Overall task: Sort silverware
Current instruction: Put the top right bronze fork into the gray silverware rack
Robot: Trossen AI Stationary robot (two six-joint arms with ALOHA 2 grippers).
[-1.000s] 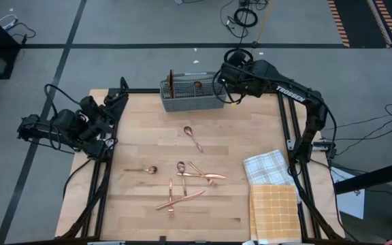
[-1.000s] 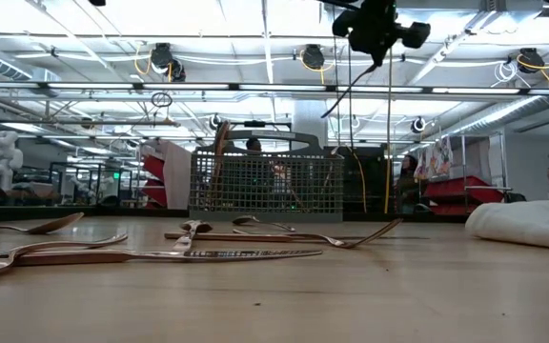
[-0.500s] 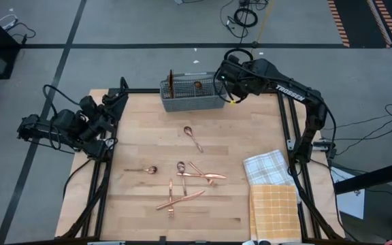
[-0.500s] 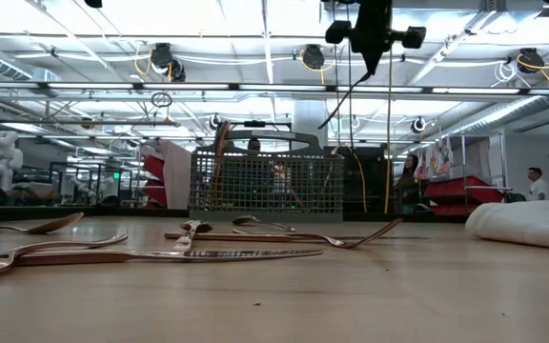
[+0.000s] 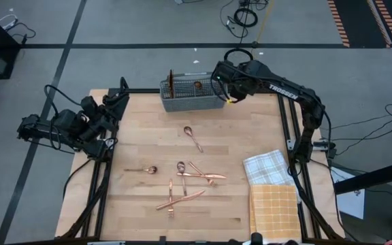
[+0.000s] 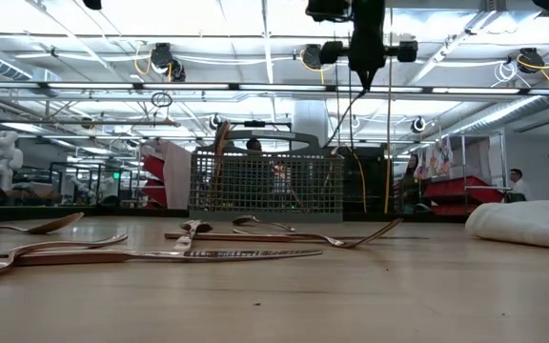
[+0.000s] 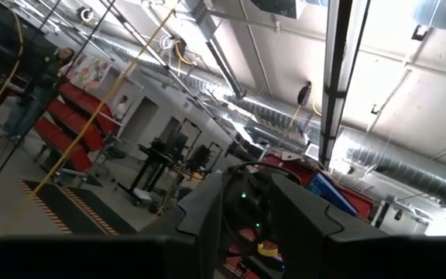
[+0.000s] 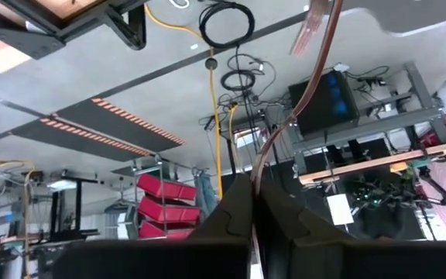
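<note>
My right gripper (image 5: 224,80) hangs high over the right end of the grey mesh caddy (image 5: 192,96), shut on a copper fork (image 8: 296,101). In the low view the gripper (image 6: 364,65) is well above the caddy (image 6: 266,186). Two pieces stand in the caddy: one (image 5: 171,82) at its left end, and a spoon (image 5: 198,85). Loose silverware lies flat on the table: a spoon (image 5: 193,138), a spoon (image 5: 142,169), a crossed cluster (image 5: 194,173) and a pair (image 5: 177,199). My left gripper (image 7: 246,221) waits open at the table's left edge (image 5: 111,107), pointing up into the room. My right gripper pinches the fork's handle (image 8: 256,180) between its two fingers. The fork runs on out past the fingertips, along them, to its tined end (image 8: 308,35). The fingers slant downward. The fork is lifted clear, above the caddy's right end and touching nothing else.
Two checked cloths lie at the table's right near corner, a white one (image 5: 267,167) and an orange one (image 5: 274,211). Bare wood stretches between the caddy and the loose pieces. People stand in the room beyond the table (image 6: 516,181).
My right gripper has sunk a little and shifted toward the table's left, over the caddy's right end, while rolling about its own axis. The fork has turned with it and now hangs steeper below the fingers. The grip has stayed shut.
</note>
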